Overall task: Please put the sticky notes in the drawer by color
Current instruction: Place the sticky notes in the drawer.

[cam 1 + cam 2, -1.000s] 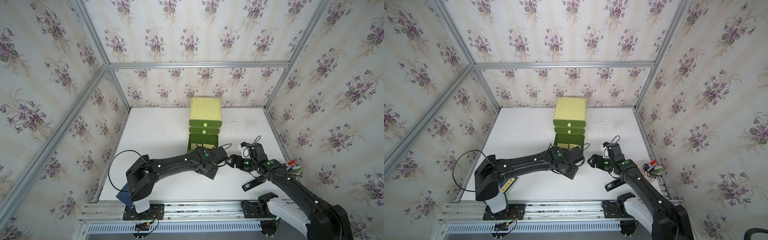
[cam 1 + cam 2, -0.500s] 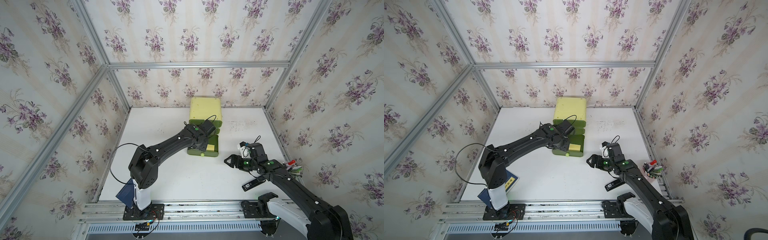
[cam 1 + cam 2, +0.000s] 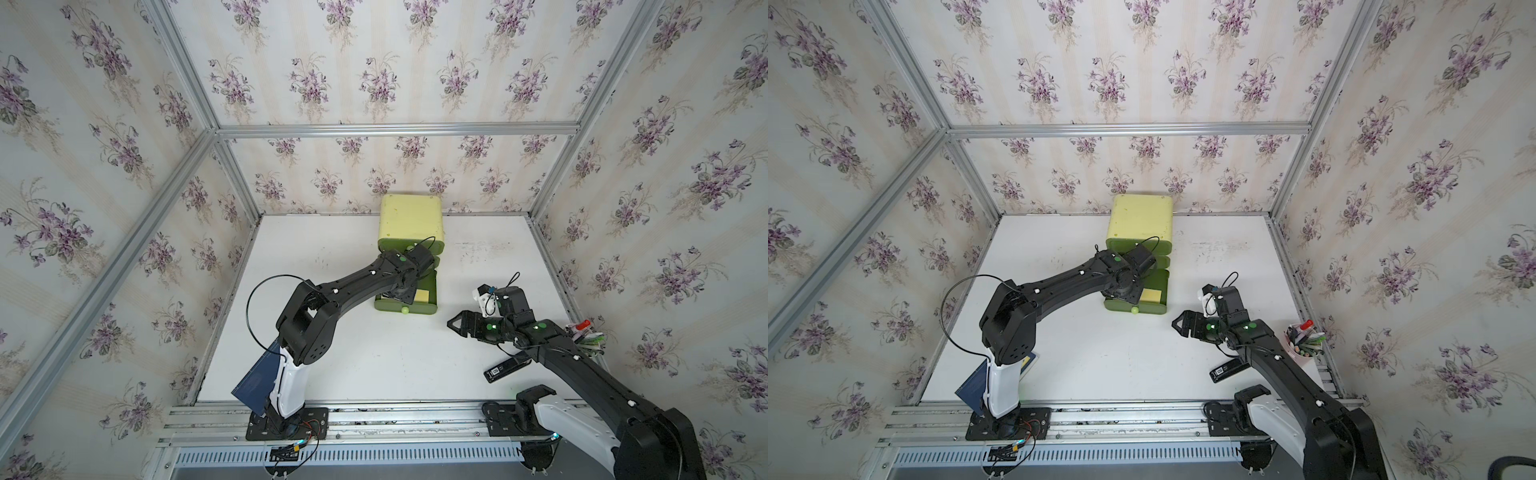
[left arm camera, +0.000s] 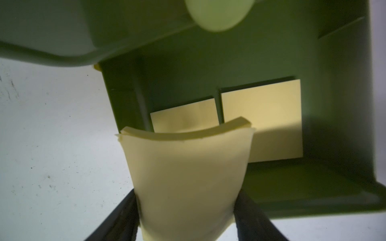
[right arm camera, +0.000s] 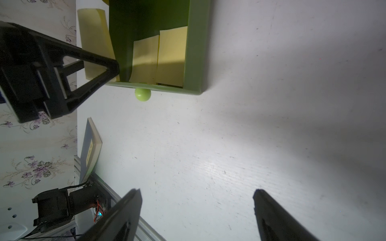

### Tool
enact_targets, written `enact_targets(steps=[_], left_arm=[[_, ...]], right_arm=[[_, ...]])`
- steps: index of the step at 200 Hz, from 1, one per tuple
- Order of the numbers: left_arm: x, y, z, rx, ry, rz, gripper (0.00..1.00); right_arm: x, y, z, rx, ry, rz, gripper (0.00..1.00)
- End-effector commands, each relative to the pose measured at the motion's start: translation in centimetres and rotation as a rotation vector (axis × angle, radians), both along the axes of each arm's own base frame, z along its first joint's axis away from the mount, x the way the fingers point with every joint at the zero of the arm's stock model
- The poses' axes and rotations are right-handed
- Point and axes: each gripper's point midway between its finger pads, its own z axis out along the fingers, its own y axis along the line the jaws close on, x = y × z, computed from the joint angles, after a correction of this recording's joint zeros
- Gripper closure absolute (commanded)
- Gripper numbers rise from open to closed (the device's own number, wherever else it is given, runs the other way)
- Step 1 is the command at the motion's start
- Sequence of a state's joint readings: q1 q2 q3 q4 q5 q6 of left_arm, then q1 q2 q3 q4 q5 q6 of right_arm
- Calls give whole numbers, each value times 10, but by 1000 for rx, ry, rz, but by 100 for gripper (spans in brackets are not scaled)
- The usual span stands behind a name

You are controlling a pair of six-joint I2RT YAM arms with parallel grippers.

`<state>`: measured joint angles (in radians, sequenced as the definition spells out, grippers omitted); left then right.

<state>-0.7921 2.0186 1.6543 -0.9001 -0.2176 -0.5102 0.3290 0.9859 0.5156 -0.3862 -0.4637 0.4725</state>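
Left gripper [image 4: 187, 194] now at open bottom drawer [image 3: 424, 309], frame centre, off mid-table; jaws pinch bowed yellow sticky note [image 4: 186, 162] over two yellow notes [image 4: 261, 116] inside. Drop likely next. Right gripper [image 5: 196, 191] wide, empty.

I'm working in a lab robot cell dressed as a room. Floral wallpaper [image 3: 374, 83] hangs on panels in a bare aluminium frame [image 3: 395, 129]. A slotted mounting rail [image 3: 395, 415] runs along the lower edge. The white table [image 3: 374, 353] carries only desk props: drawer [image 3: 409, 222], pen cup [image 3: 1304, 345], book [image 3: 259, 380], a long black object.
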Motion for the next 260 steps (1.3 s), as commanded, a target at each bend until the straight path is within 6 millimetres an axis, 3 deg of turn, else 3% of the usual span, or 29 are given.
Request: enact_targets(steps=[1, 20, 51, 85, 110, 144, 172, 227, 260], left_arm=[[7, 4, 4, -15, -51, 25, 31], [8, 3, 1, -33, -47, 32, 28], [7, 3, 1, -40, -48, 34, 11], [8, 0, 22, -86, -82, 31, 4], [5, -2, 72, -213, -161, 21, 4], [11, -8, 154, -507, -262, -46, 5], [39, 14, 186, -507, -335, 4, 4], [111, 26, 177, -515, -254, 3, 0], [126, 14, 173, -548, -234, -8, 1]], right_arm=[[3, 3, 2, 10, -17, 10, 11], [3, 3, 2, 11, -17, 11, 12], [3, 3, 2, 13, -18, 13, 11], [3, 11, 10, 43, -48, 53, 12], [0, 35, 25, 54, -128, 146, 14], [-16, 91, 37, 47, -227, 309, 17], [-22, 128, 32, 12, -283, 440, 20], [-8, 151, 7, -75, -311, 565, 25], [2, 156, -14, -159, -292, 587, 30]])
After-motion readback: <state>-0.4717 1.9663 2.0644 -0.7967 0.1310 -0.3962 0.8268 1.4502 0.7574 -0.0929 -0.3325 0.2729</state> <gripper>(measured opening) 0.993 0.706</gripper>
